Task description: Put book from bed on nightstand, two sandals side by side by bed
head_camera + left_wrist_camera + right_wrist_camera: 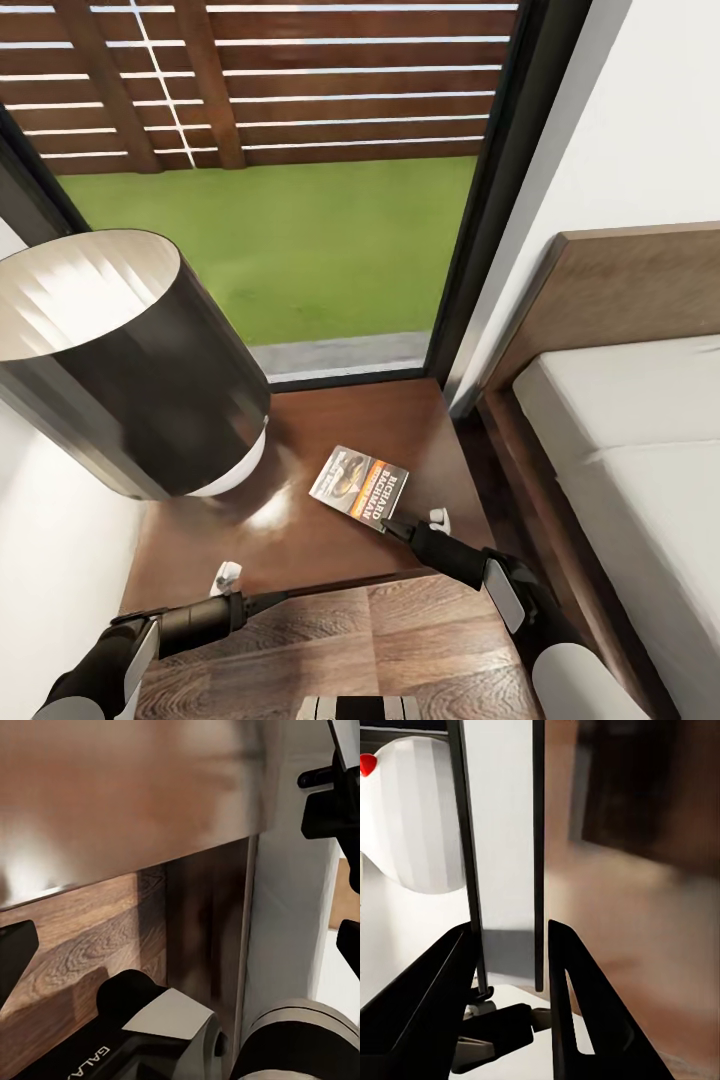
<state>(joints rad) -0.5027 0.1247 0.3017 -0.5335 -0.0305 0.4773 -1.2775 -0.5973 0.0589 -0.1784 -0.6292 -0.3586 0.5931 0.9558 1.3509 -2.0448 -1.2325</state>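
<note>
The book [359, 482], a thin paperback with an orange band and white lettering, is held by my right gripper just above the dark reddish-brown nightstand [330, 420]. My right gripper [416, 522] holds the book by its near right corner, one dark finger on each side of it. In the right wrist view its two black fingers [577, 1005] stand apart with the book between them. My left gripper [250, 588] is open and empty over the nightstand's front edge, left of the book. The bed [630, 450] with its off-white mattress lies to the right. The sandals are out of view.
A large dark-shaded lamp [120, 360] on a white base takes up the nightstand's left half. Behind it is a tall dark-framed window [470, 230] onto grass and a wooden fence. The brown headboard [620, 290] rises at right. Wood-plank floor [400, 640] lies below me.
</note>
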